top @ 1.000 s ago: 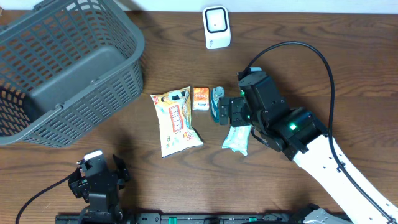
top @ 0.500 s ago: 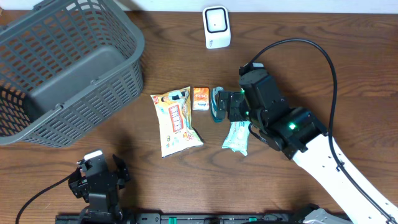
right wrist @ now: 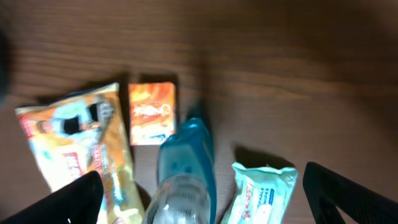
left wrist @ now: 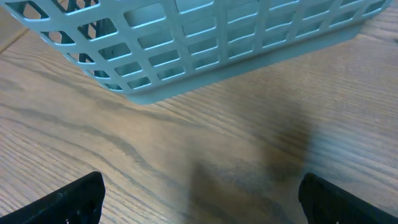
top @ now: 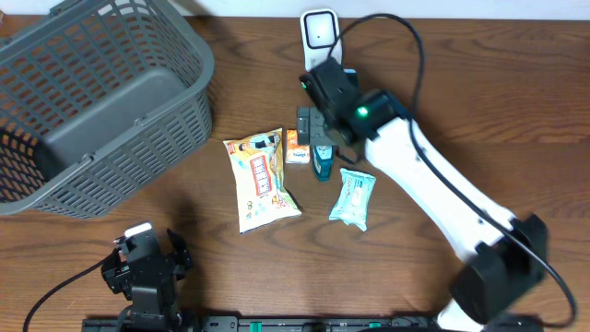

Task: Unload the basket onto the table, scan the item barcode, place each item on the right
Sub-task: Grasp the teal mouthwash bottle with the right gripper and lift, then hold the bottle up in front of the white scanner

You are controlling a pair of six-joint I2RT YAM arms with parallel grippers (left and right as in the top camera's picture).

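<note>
Right claw is hanging wide over a glossy teal bottle lying between crinkly pouch and wipes pack; left claw is gaping wide near slatted basket.

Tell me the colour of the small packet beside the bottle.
The packet is orange, paler toward its lower part; the right wrist view shows it best.

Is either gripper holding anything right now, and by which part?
Nothing is held. The right gripper is open above the teal bottle, not touching it; the left gripper is open beside the basket.
</note>
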